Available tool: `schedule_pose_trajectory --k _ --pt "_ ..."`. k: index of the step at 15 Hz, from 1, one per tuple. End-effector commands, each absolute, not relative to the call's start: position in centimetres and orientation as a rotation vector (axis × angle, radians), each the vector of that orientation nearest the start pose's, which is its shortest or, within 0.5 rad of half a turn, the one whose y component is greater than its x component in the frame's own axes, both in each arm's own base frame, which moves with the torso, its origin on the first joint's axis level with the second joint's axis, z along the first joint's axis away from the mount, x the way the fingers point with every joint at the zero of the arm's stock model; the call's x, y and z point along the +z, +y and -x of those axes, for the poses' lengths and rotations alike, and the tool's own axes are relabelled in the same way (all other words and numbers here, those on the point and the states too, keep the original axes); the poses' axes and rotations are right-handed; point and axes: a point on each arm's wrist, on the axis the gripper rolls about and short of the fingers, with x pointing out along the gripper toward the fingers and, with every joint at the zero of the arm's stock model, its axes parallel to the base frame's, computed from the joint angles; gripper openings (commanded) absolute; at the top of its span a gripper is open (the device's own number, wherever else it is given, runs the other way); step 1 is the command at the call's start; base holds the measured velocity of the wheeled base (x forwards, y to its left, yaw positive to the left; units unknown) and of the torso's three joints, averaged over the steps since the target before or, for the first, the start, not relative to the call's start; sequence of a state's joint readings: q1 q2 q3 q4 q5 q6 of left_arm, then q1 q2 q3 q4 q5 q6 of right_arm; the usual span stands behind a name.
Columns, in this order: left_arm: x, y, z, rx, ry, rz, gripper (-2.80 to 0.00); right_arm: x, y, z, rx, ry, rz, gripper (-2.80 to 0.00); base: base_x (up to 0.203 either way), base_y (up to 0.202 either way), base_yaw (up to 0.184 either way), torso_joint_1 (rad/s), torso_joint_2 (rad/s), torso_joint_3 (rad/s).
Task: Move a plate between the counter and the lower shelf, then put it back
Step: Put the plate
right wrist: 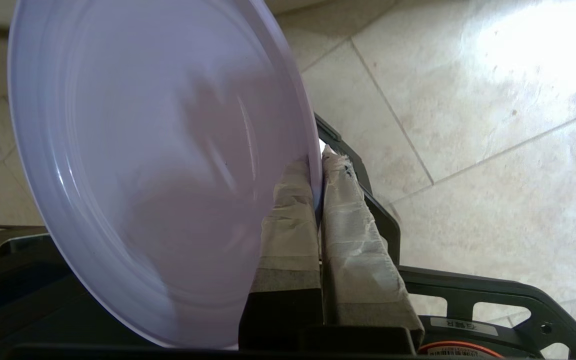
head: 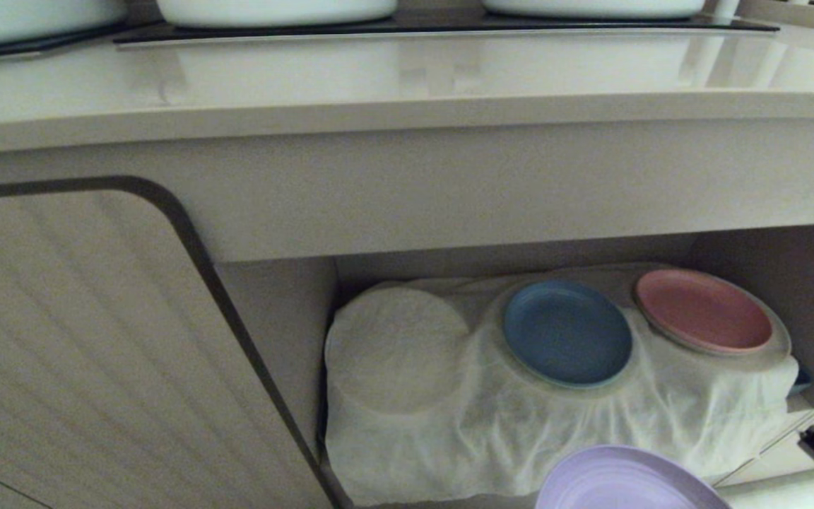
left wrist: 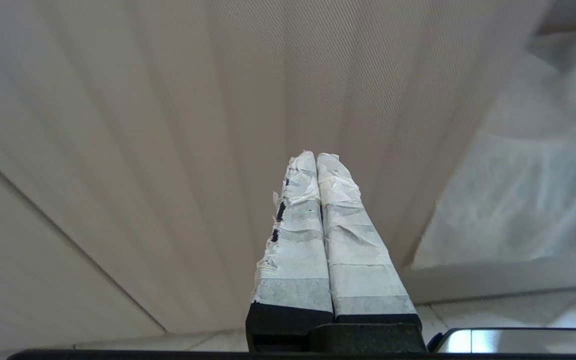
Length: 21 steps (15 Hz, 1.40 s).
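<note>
Two tape-wrapped fingers (right wrist: 293,210) of the right gripper (right wrist: 319,165) were clamped on the rim of the plate (right wrist: 158,165), one finger on each face of its edge. In the right wrist view the lilac plate stood tilted on edge above a pale tiled floor (right wrist: 493,150), held clear of any surface. In the head view the same plate (head: 626,484) showed only as an arc at the lower edge of the picture, in front of and below the lower shelf (head: 287,318), not resting on it. A dark part of the right arm showed at the right edge of that view.

Both fingers (left wrist: 293,240) of the left gripper (left wrist: 317,156) were pressed together with nothing between them, pointing at a ribbed beige cabinet door (left wrist: 168,125).

On the lower shelf a wrinkled white cloth (head: 492,431) lay draped over round mounds. A blue plate (head: 567,332) sat on the middle mound and a pink plate (head: 702,309) on the right one, the two near each other but apart; the left mound (head: 396,346) was bare. Above the shelf ran the counter (head: 407,78), glossy and cream, with a black hob panel (head: 442,28) at its back and white vessels (head: 276,10) standing there.
</note>
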<state>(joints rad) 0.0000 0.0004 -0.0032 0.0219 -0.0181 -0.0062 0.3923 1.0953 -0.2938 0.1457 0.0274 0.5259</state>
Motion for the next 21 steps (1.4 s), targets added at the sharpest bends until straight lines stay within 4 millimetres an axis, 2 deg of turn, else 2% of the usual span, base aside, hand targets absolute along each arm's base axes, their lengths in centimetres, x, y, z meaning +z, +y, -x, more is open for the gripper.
schedule_pose_trajectory --k 1,21 --pt "7.41 -0.04 2.31 -0.018 0.018 0.006 -2.80 11.10 3.84 -9.11 0.131 1.008 -0.309 -2.80 -0.129 0.000 -0.006 -0.007 0.00 0.007" --pt "7.41 -0.04 2.31 -0.018 0.018 0.008 -2.80 11.11 3.79 -9.02 0.132 1.004 -0.309 -2.80 0.000 0.000 0.000 0.000 0.00 0.000"
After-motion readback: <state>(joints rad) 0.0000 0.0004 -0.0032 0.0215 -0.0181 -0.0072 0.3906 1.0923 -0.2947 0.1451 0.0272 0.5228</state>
